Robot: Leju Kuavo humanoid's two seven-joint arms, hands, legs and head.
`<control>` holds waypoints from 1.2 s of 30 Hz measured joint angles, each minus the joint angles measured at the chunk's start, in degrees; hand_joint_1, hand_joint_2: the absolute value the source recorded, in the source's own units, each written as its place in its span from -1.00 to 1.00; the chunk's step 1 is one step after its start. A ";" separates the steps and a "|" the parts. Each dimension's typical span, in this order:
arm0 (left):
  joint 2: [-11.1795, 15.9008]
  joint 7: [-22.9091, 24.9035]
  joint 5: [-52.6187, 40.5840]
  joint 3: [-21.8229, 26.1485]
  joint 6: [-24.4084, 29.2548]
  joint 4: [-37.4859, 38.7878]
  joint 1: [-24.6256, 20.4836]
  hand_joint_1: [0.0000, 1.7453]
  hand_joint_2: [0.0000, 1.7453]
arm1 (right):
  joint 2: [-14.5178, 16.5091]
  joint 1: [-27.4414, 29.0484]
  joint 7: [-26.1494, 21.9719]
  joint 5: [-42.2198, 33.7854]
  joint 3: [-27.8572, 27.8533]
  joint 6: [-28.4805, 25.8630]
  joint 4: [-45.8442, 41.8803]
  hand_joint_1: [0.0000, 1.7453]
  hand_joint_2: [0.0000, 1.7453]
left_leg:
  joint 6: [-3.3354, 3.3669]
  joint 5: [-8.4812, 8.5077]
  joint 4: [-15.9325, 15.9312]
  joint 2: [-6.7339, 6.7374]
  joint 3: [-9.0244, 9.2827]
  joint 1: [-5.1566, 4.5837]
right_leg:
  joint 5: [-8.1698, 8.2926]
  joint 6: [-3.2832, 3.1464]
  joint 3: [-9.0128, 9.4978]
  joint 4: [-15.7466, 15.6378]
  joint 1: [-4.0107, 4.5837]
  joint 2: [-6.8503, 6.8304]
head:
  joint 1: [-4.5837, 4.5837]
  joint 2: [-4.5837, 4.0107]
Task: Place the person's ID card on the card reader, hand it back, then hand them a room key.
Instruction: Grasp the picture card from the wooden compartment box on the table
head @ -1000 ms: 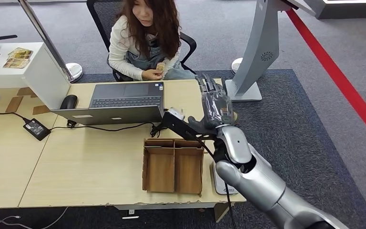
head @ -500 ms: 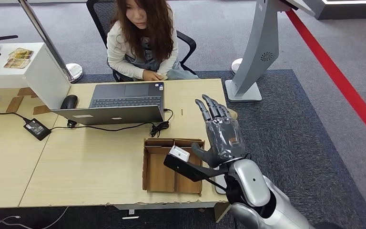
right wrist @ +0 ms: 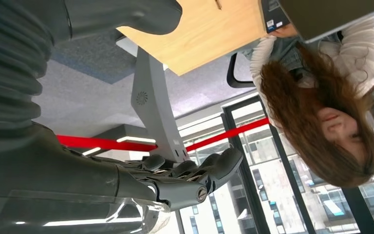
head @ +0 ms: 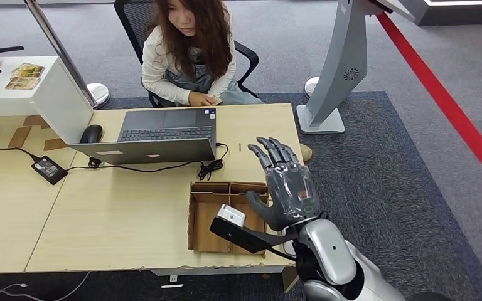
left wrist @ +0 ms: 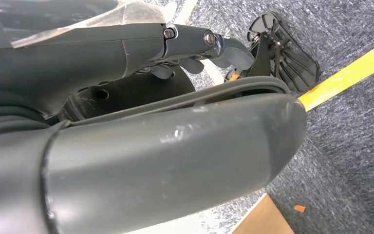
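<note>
My right hand [head: 285, 187] is raised above the table's right end, just past the right wall of the two-compartment cardboard box [head: 191, 219]. Its fingers are spread and point toward the person [head: 188, 44], and it holds nothing. The right wrist view shows the same right hand [right wrist: 175, 181] with fingers stretched and bare. The person sits behind the desk with one hand [head: 202, 99] at the far table edge, a small card barely visible in it. My left hand [left wrist: 126, 53] hangs over carpet with nothing in it.
An open laptop [head: 163, 133] stands at the far side of the table [head: 113, 213], with a mouse [head: 91, 133], a cable and a power adapter [head: 48, 169] to its left. A white stand [head: 44, 94] sits far left. A grey kiosk pillar [head: 342, 69] rises on the right.
My right hand has drawn back from near the person, toward me, and now sits by the box. The person's hand with the card sank to the table edge.
</note>
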 joint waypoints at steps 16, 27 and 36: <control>0.57 1.25 0.66 0.60 -1.79 0.41 0.04 -1.00 -1.00 | 1.62 0.23 -1.01 -2.40 2.33 -0.83 7.73 -0.53 1.00 | 0.00 0.00 -0.01 0.00 -0.03 0.01 | 0.00 0.00 0.00 0.00 0.00 -0.02 | 0.01 -0.01; 0.67 1.46 0.82 1.09 -2.12 0.43 0.10 -1.00 -1.00 | 3.38 -0.03 -1.49 -3.32 3.76 -2.34 14.58 -0.47 1.00 | 0.00 0.01 -0.01 0.00 -0.03 0.01 | 0.00 0.00 0.00 0.00 0.00 -0.03 | 0.01 -0.01; 0.70 1.46 0.91 1.12 -2.14 0.43 0.12 -1.00 -1.00 | 3.49 -0.89 -0.87 -2.88 3.80 -3.62 18.01 -0.47 1.00 | 0.01 0.01 -0.01 0.00 -0.02 0.01 | 0.00 0.00 0.00 0.00 0.00 -0.03 | 0.01 -0.01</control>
